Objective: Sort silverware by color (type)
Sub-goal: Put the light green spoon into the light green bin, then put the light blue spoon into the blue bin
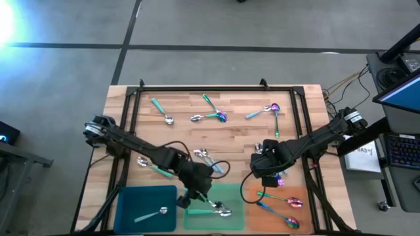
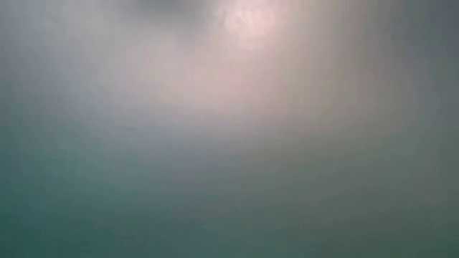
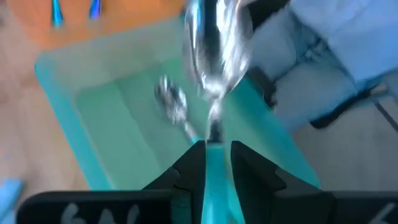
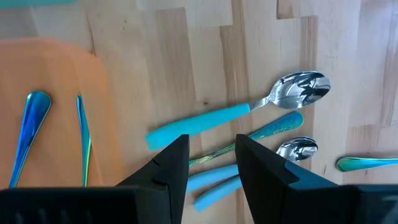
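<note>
Here, spoon (image 3: 214, 62) between left gripper (image 3: 216, 163) fingers.

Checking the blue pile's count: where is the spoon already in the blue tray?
In the high view, the pale-handled spoon lies alone inside the blue tray at the table's near left corner, beside the green tray.

Wooden table (image 1: 236, 134): spoons (image 1: 211, 117), trays (image 1: 146, 208)

Glossy metal spoons (image 4: 298, 88), matt wooden table (image 4: 186, 68)
</note>
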You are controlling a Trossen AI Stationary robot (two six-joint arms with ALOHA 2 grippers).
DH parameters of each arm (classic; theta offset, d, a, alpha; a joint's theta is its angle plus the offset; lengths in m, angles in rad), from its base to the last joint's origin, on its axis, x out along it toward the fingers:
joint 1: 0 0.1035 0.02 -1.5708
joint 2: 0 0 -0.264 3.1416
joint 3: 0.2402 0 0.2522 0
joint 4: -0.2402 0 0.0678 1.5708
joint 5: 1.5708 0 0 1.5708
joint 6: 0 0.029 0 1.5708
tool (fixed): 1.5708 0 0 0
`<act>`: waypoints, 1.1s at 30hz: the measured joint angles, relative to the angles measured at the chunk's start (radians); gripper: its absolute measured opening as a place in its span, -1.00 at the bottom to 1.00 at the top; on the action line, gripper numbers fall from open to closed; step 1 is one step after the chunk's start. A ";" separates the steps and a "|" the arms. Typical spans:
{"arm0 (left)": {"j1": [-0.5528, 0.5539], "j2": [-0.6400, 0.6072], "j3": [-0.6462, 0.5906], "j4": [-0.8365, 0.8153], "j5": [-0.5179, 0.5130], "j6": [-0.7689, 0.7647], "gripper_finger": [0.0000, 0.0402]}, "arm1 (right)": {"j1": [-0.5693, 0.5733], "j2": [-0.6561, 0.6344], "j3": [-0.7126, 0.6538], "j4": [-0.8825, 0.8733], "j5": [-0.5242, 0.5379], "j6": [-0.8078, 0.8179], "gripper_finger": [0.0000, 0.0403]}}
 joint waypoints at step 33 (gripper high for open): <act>0.214 0.031 -0.144 -0.051 -0.152 0.150 -0.77 | 0.000 -0.001 0.000 0.050 0.001 0.009 -0.39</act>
